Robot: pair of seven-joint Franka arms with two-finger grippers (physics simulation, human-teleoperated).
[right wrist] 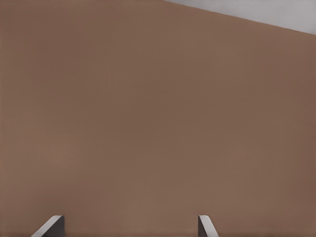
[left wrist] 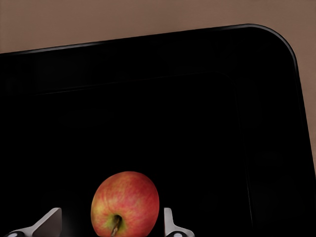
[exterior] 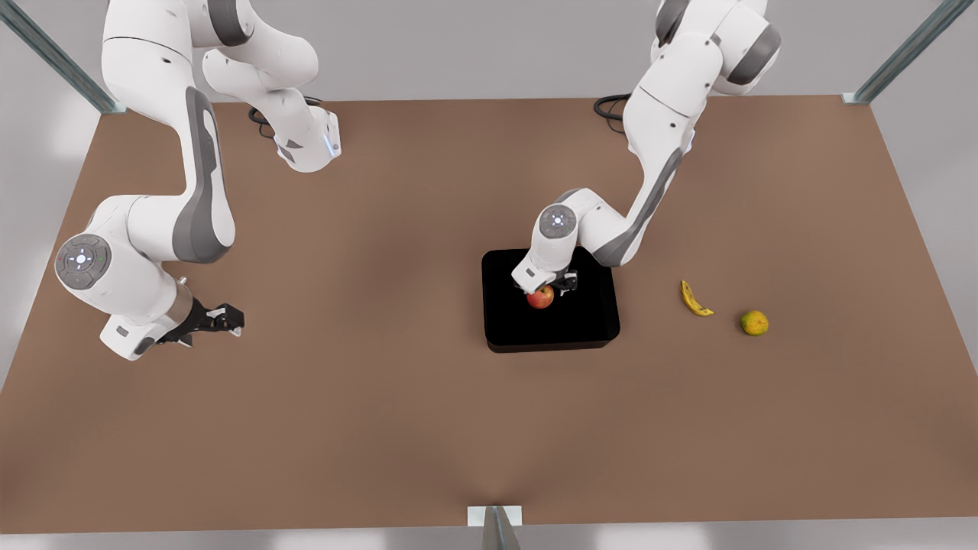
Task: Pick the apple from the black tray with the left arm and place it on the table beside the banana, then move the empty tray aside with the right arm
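Apple point(exterior: 540, 297) sits in black tray point(exterior: 552, 334) in front view w/ left gripper point(exterior: 544, 289) right over it; banana point(exterior: 694, 299) lies apart on table point(exterior: 382, 412). Right gripper point(exterior: 229, 321) waits far off. Left wrist view: fingers point(left wrist: 170, 223) spread wide either side of apple point(left wrist: 125, 203), nothing held yet. Right wrist view: right gripper point(right wrist: 129, 227) wide apart, holding nothing. We judge pick, place & tray move all remain.

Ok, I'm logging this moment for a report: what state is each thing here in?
apple: upright in the black tray, stem up, between the left pincer's fingers, not clamped.
black tray: flat on the table, holding the apple.
banana: lying on the table, untouched.
round yellow-green fruit: resting beside the banana.
left pincer: open around the apple.
right pincer: open, waiting over bare table.
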